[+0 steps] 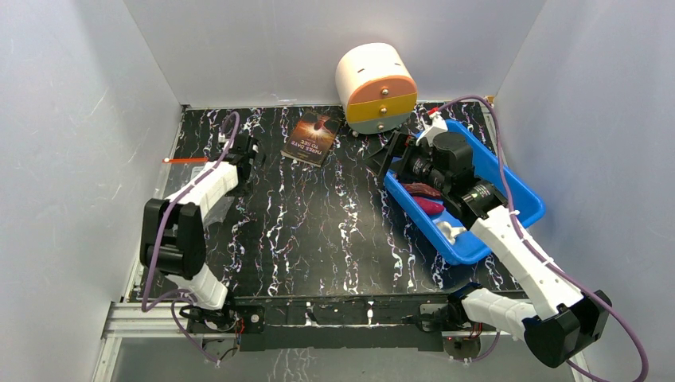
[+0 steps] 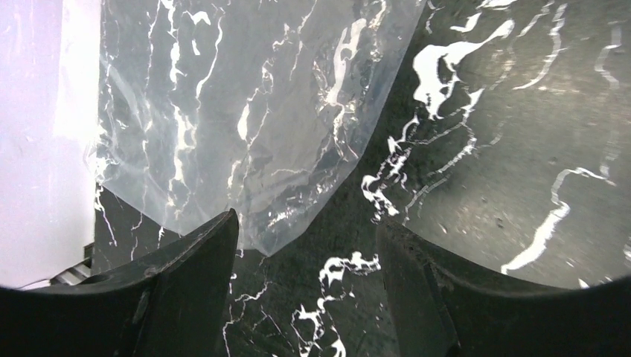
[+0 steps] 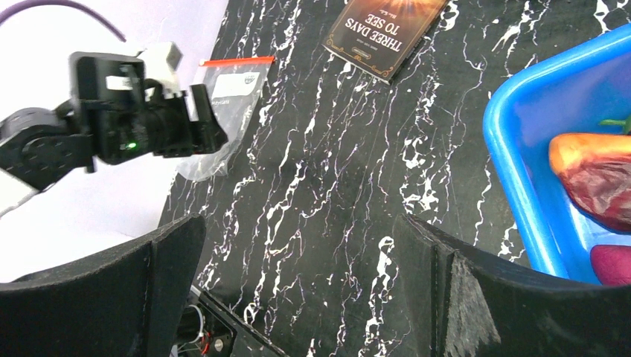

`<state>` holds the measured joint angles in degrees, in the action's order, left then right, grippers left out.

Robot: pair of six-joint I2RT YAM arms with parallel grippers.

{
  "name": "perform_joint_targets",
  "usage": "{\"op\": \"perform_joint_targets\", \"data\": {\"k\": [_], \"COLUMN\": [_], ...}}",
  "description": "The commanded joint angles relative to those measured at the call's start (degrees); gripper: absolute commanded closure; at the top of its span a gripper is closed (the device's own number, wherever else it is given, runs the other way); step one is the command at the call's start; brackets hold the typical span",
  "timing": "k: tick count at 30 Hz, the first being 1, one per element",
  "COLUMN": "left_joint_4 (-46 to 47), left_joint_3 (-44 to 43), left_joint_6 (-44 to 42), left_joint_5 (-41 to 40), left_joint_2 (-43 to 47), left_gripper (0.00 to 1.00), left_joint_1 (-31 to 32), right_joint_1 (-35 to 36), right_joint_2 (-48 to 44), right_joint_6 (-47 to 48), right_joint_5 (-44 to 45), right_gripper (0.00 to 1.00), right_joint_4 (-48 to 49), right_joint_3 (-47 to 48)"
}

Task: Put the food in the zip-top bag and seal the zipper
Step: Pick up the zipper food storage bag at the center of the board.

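**One legible title: "THREE DAYS TO SEE"**

The paperback book [image 3: 388, 30] carries the only readable words, "THREE DAYS TO SEE", in pale capitals on its dark cover. In the right wrist view it lies at 12 o'clock and the title runs upside down; a smaller line beside the title is too fine to read. From above, the book lies toward 12 o'clock on the table [image 1: 334, 239]. The zip-top bag [image 3: 231, 97], at 10 o'clock in the right wrist view, bears a small printed patch, illegible
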<state>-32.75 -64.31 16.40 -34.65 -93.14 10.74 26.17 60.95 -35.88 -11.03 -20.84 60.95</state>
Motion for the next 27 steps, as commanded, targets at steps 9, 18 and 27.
{"op": "perform_joint_targets", "data": {"k": [9, 18, 27], "left_joint_4": [1.52, 1.94, -1.3], "left_joint_3": [0.39, 0.13, -1.85], "left_joint_6": [-3.08, -3.82, -4.68], "left_joint_5": [-6.64, -10.59, -4.76], "left_joint_2": [-9.14, -12.07, -11.36], "left_gripper": [0.38, 0.43, 0.96], "left_joint_1": [-0.7, -0.9, -0.58], "right_joint_1": [-0.16, -0.16, -0.2], "right_joint_2": [-1.64, -1.8, -2.27], "right_joint_6": [0.57, -0.05, -0.73], "right_joint_5": [-0.98, -2.22, -2.58], "right_gripper": [0.02, 0.02, 0.02], "right_joint_4": [3.52, 3.37, 2.7], "right_joint_3": [1.54, 1.55, 0.71]}}
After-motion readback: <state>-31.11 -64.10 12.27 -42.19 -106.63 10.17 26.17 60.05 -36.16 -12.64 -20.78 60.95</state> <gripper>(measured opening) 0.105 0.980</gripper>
